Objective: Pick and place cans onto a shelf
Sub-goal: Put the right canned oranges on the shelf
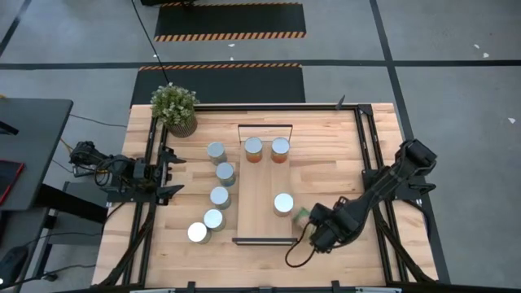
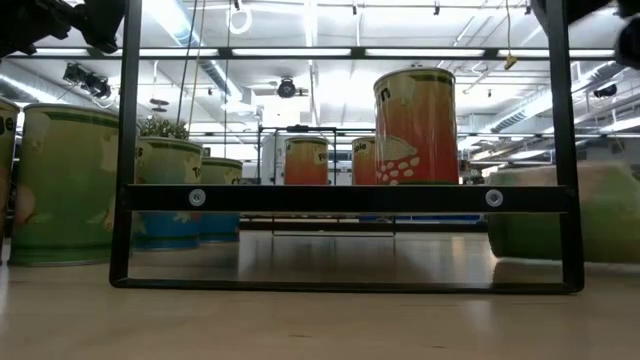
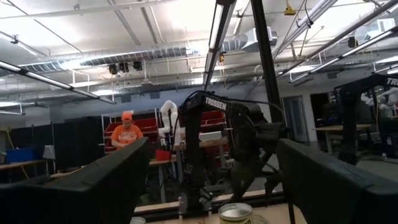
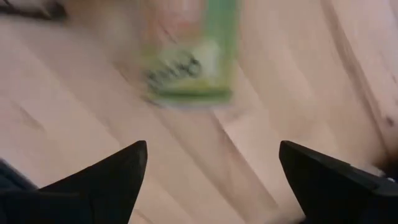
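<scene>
Three cans on the shelf [image 1: 262, 191]: two orange-sided ones [image 1: 253, 147] [image 1: 280, 147] side by side at its far end, a third [image 1: 283, 203] near its close end, just beside the right hand.
Right hand [image 1: 313, 225]: low over the surface [image 1: 342, 163] off the shelf's near right corner, fingers [image 4: 118, 174] spread wide, holding nothing.
Green can [image 1: 300, 216]: lying on its side on the bare surface just ahead of the right hand's fingertips, between the hand and the shelf's long edge; in the wrist view its green label [image 4: 189, 68] shows ahead of the open fingers, not touched by them.
Left hand [image 1: 172, 175]: at the surface's left side, raised, fingers [image 3: 106, 180] wide apart, empty; well apart from the shelf.
Loose cans [image 1: 216, 151] [image 1: 213, 219]: five stand upright in a curved row between the left hand and the shelf, [image 1: 225, 173], [image 1: 220, 197], and [image 1: 198, 233].
Potted plant [image 1: 174, 107]: far corner of the surface, beyond the left hand.
Shelf frame: black bars [image 2: 340, 198] close its short ends.
Background: a person in an orange top [image 3: 126, 134] stands in the room beyond.
</scene>
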